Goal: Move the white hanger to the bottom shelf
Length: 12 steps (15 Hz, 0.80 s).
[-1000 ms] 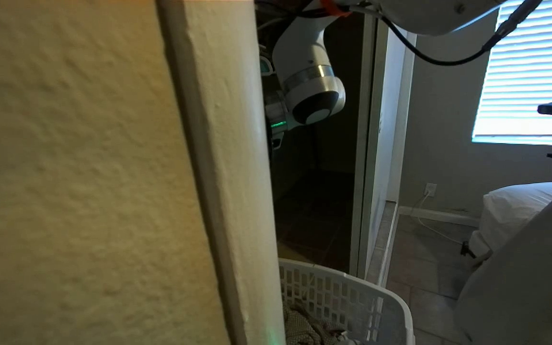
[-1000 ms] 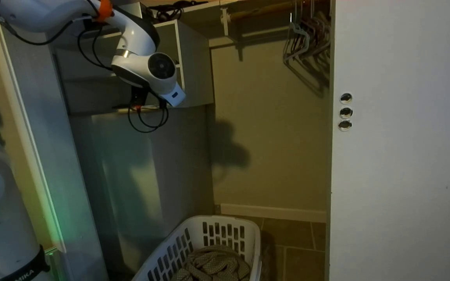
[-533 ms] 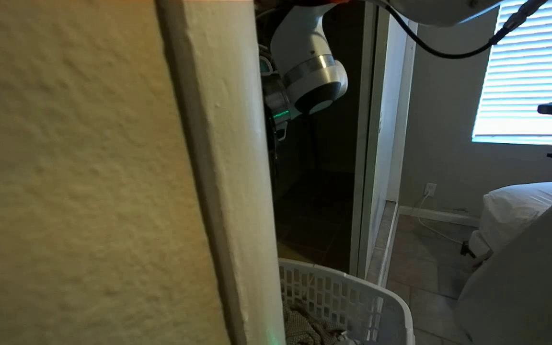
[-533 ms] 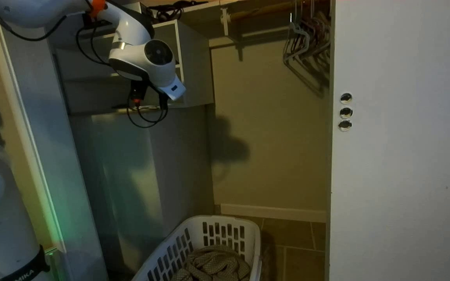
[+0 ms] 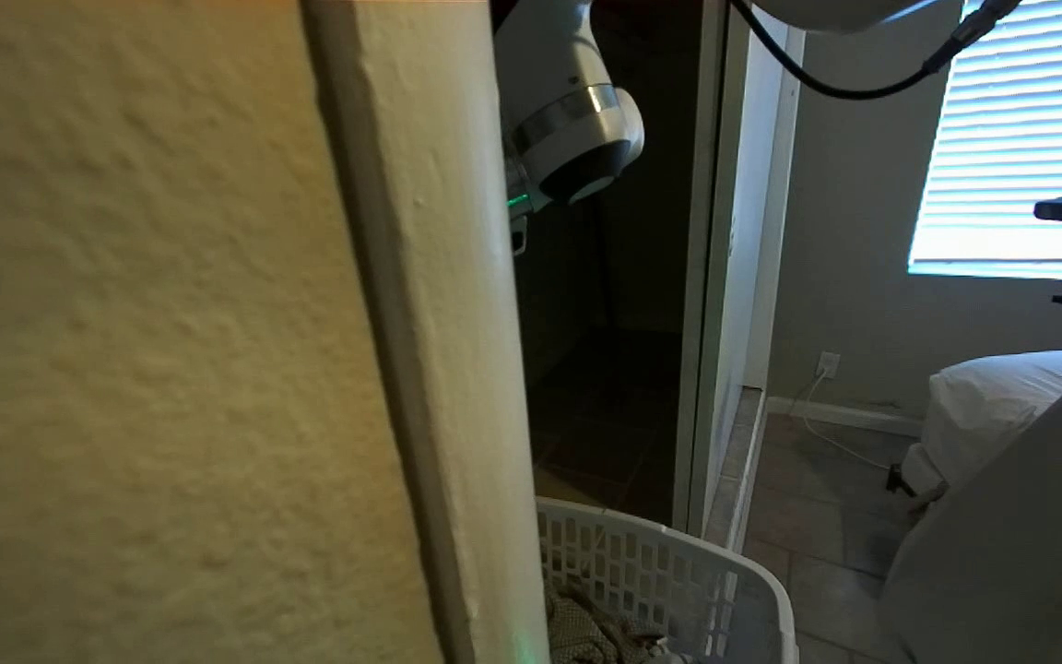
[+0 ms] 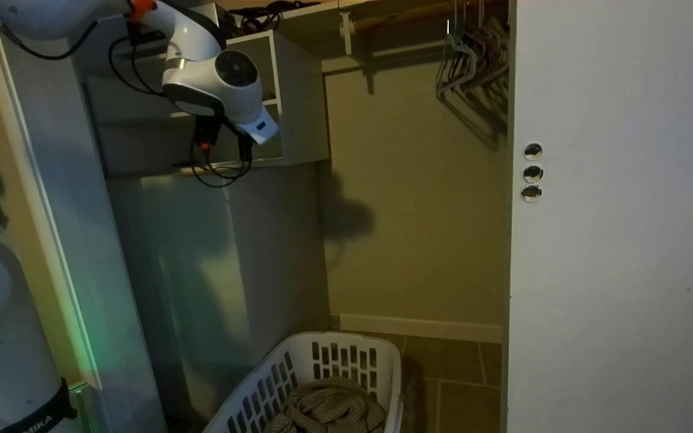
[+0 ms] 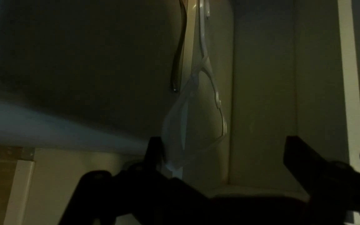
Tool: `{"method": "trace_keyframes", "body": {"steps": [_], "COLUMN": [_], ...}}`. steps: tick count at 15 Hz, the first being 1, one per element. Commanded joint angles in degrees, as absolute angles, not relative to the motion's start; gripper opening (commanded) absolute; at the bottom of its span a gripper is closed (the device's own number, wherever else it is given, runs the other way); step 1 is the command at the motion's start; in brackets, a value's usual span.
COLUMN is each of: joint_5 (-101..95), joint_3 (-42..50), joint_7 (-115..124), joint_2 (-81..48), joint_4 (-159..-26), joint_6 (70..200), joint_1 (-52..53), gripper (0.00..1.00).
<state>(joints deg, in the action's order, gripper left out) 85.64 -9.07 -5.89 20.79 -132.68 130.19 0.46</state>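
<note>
In the wrist view, the white hanger (image 7: 205,64) lies across the front edge of the bottom shelf (image 7: 189,40), part of it sticking out past that edge. Its near end is blurred and close to one of my fingers (image 7: 154,150); whether they touch I cannot tell. My gripper (image 7: 223,139) stands wide apart, its dark fingertips far from each other and nothing gripped between them. The bottom shelf (image 6: 269,162) also shows in an exterior view, where the arm covers the gripper and the hanger is hidden.
More hangers (image 6: 467,66) hang from a rod at the closet's right. Below the shelf unit (image 6: 304,102) a white laundry basket (image 6: 394,373) holds a brown cloth (image 6: 334,409). A sliding door (image 6: 623,252) bounds the right side. A thin dark object (image 7: 177,68) sits beside the hanger.
The arm's wrist has risen and drifted left in both exterior views, its cables moving along. Basket, cloth and hanging hangers look unchanged.
</note>
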Motion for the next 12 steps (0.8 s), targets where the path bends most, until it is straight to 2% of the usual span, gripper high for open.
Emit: {"method": "trace_keyframes", "body": {"steps": [1, 5, 12], "joint_5": [79.92, 70.89, 66.56], "joint_3": [-10.7, -12.07, -11.09], "joint_7": [-0.26, 5.05, 6.13], "joint_2": [19.24, 20.05, 21.49], "joint_4": [-130.23, -130.43, -129.86], "joint_6": [134.58, 141.02, 139.47], "joint_1": [1.34, 1.41, 3.08], "gripper": [1.0, 1.0, 1.0]}}
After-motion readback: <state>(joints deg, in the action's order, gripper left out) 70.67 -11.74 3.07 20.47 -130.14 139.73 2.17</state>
